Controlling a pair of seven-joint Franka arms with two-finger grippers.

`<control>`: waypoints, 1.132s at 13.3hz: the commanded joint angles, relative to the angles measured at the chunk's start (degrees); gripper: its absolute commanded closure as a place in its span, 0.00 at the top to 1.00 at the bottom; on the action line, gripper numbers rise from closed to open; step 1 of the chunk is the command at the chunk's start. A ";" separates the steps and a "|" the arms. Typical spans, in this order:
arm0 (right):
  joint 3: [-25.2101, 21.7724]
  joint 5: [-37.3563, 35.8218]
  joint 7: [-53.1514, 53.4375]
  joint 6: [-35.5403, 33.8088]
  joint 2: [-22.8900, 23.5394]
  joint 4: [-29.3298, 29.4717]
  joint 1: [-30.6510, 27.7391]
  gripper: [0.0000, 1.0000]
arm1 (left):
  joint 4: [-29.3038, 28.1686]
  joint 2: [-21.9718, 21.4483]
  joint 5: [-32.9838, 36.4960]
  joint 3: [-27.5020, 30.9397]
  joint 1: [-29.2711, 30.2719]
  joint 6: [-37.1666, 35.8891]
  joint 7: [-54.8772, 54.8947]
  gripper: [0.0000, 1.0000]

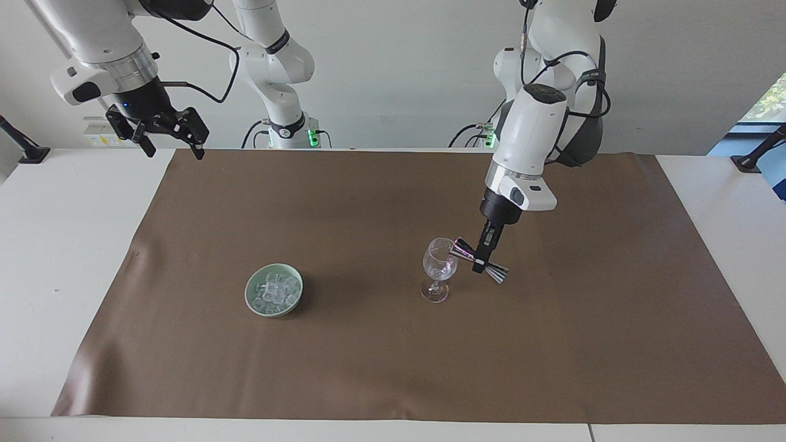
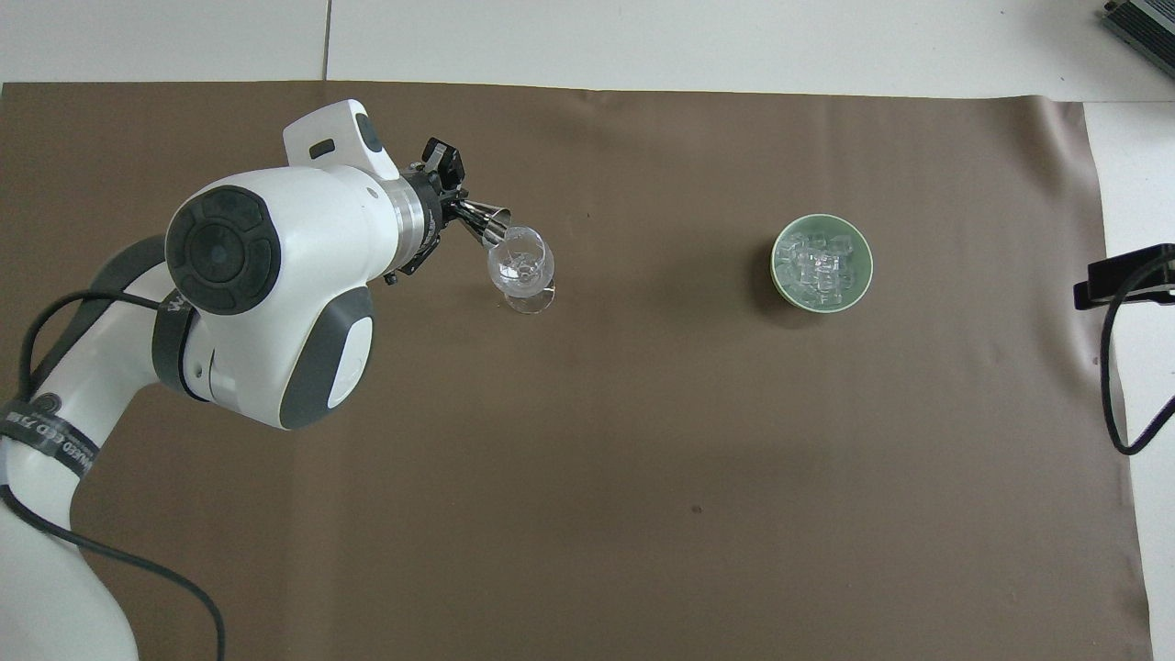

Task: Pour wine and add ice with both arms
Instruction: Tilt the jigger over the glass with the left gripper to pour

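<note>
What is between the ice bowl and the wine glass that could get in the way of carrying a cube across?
Nothing visible lies on the brown mat between the green bowl of ice and the wine glass. At the glass itself, the left gripper holds a tilted metal jigger at the rim.

Counter (image 1: 67,258): white top, seam lines visible near the edges. Brown mat (image 1: 393,356): covers most of the counter, slightly creased at one end. Wall (image 1: 399,61): plain, pale grey-white. Window (image 1: 764,98): sliver at one edge, daylight and greenery outside. Black clamp mounts (image 1: 752,156) at both counter ends. Even, soft daylight throughout.
</note>
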 commanded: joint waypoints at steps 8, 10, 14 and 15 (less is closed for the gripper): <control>0.12 0.97 0.95 -0.04 -0.94 -0.89 -0.11 1.00 | 0.10 -0.80 4.84 1.09 -1.39 -0.04 -1.48 0.00; 0.12 0.97 0.95 -0.04 -0.94 -0.98 -0.11 1.00 | 0.10 -0.80 4.94 1.09 -1.48 -0.04 -1.57 0.00; 0.12 0.97 0.95 -0.04 -0.94 -0.89 -0.11 1.00 | 0.10 -0.80 6.34 1.18 -2.27 0.05 -2.18 0.00; 0.12 0.97 0.95 -0.04 -0.94 -0.89 -0.11 1.00 | 0.10 -0.80 6.43 1.18 -2.36 0.05 -2.18 0.00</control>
